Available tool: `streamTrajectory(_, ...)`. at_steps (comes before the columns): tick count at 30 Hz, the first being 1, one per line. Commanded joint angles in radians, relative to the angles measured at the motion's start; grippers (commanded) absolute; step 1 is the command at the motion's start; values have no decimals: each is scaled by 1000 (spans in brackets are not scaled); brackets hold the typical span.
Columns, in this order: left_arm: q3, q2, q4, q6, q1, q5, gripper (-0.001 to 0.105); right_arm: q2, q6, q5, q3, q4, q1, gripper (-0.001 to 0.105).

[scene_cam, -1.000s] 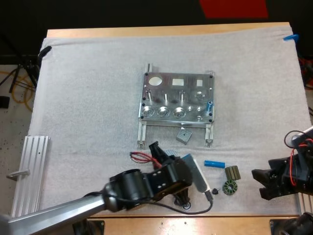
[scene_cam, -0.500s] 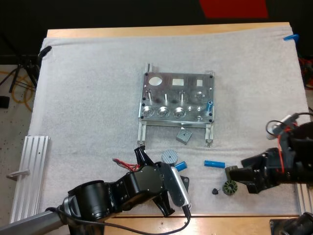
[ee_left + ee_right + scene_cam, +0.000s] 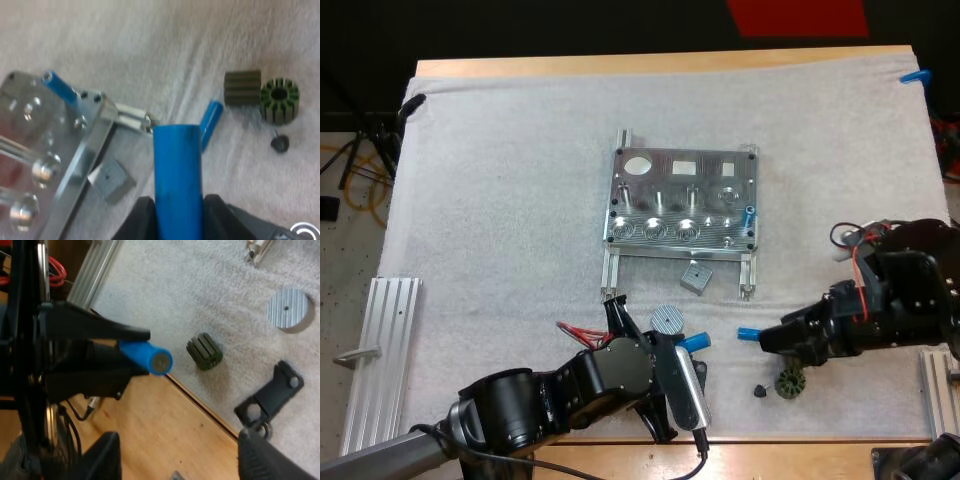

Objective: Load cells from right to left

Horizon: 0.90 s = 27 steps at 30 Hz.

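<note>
1. Metal fixture (image 3: 682,208), flat on the white mat. A row of round sockets runs along its near edge. One seated cell (image 3: 748,215) stands upright at the fixture's right end. Judged step: the rightmost position is filled, and the second cell is in transit to the next socket leftward.
2. Left tool (image 3: 176,212), on the fixture's near side, about level with its middle and well clear of it. It is clenched on the held cell (image 3: 177,165), with a finger pressing each side. Next move, judged: hold it out for the right tool to take, which is then to stand the cell vertical, line it up over the socket beside the seated cell, then lower it straight.
3. Right tool (image 3: 768,340), off the fixture's near right corner. It is released, fingers apart and gripping nothing, with its tips well above the mat. It probably takes the held cell next.
4. Held cell: a bright blue, smooth cylinder with a flat grey end face, sticking out well past the fingertips.
5. Loose cell: same blue, lying on its side on the mat, nearer the fixture than the green stator (image 3: 279,99).
</note>
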Motion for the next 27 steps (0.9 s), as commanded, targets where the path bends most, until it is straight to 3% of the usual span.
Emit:
streamTrajectory(1,-1,-8,-31,10,-2,3,0,10,10,-18,-2,-14,1,51)
streamTrajectory(5,-1,-8,-37,12,-2,3,0,30,13,-64,-2,-20,5,51)
streamTrajectory(21,-1,-3,-125,38,2,9,0,84,41,-62,35,-95,99,51)
streamTrajectory(27,38,-2,-159,38,2,26,0,84,59,-62,54,-128,99,51)
